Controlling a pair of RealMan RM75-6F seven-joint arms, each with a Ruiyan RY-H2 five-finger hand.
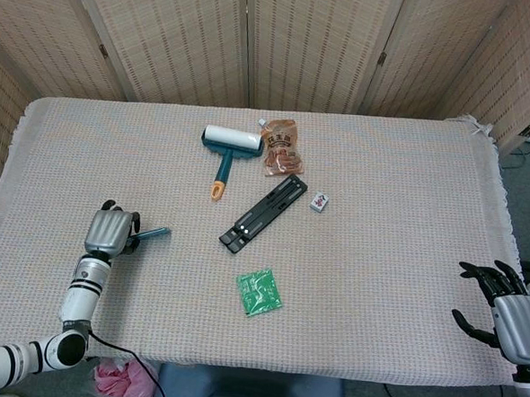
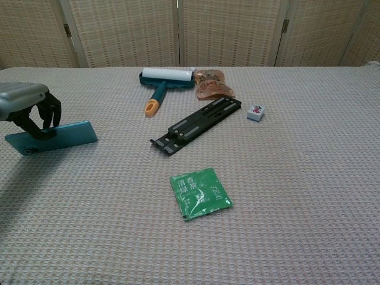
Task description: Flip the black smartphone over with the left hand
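My left hand (image 1: 110,231) (image 2: 28,107) holds the smartphone (image 2: 53,136) (image 1: 152,234) near the table's left side, fingers curled over its upper edge. The phone is tilted up on its long edge, its teal back facing the chest camera; in the head view it shows only as a thin teal sliver beside the hand. Whether its lower edge still touches the cloth I cannot tell. My right hand (image 1: 510,312) hangs off the table's front right corner, fingers spread, holding nothing.
A black folding stand (image 1: 264,214) lies mid-table, with a green tea sachet (image 1: 259,291) in front of it. A lint roller (image 1: 227,149), an orange pouch (image 1: 281,147) and a small tile (image 1: 319,202) lie further back. Woven screens stand behind the table.
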